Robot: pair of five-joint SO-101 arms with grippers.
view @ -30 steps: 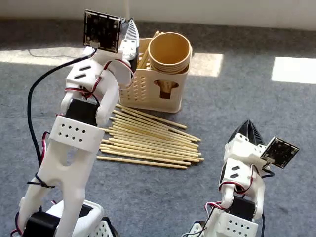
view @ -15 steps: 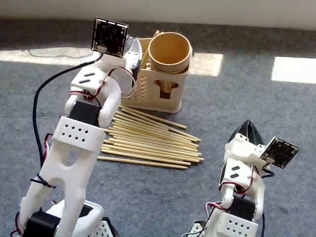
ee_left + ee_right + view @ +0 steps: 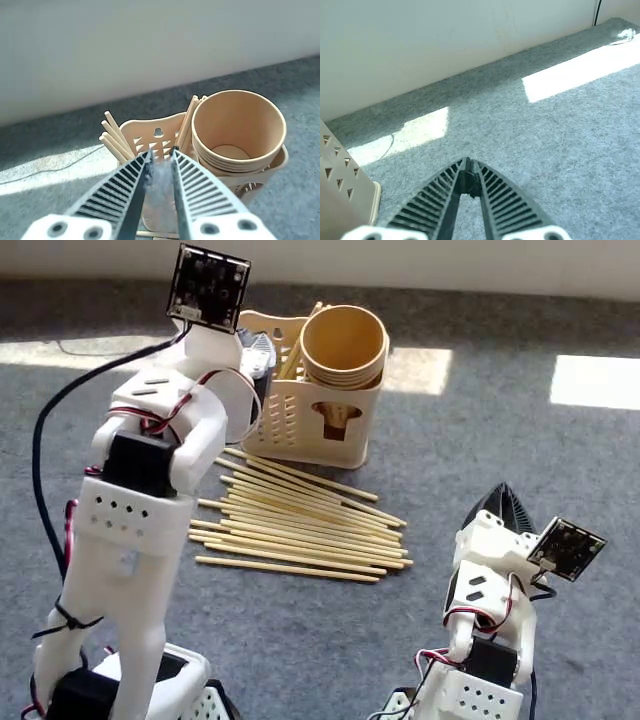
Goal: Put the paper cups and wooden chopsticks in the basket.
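A beige slotted basket [image 3: 318,422] stands on the grey carpet with a stack of paper cups [image 3: 343,343] in its right part and a few wooden chopsticks [image 3: 114,136] upright in its left part. Many more chopsticks [image 3: 300,525] lie in a loose pile on the carpet in front of the basket. My left gripper [image 3: 255,350] hovers at the basket's upper left corner, just above the rim; in the left wrist view this gripper [image 3: 161,152] is slightly open with nothing between its fingers. My right gripper [image 3: 505,505] rests shut, low at the right, away from the pile.
Grey carpet runs all round, with bright sun patches [image 3: 595,380] at the back. A pale wall [image 3: 445,40] closes off the far side. The basket's corner [image 3: 340,190] shows in the right wrist view. Open carpet lies between the pile and the right arm.
The left arm has swung a little to the left and its gripper has dropped to the basket's left rim. The right arm has not moved.
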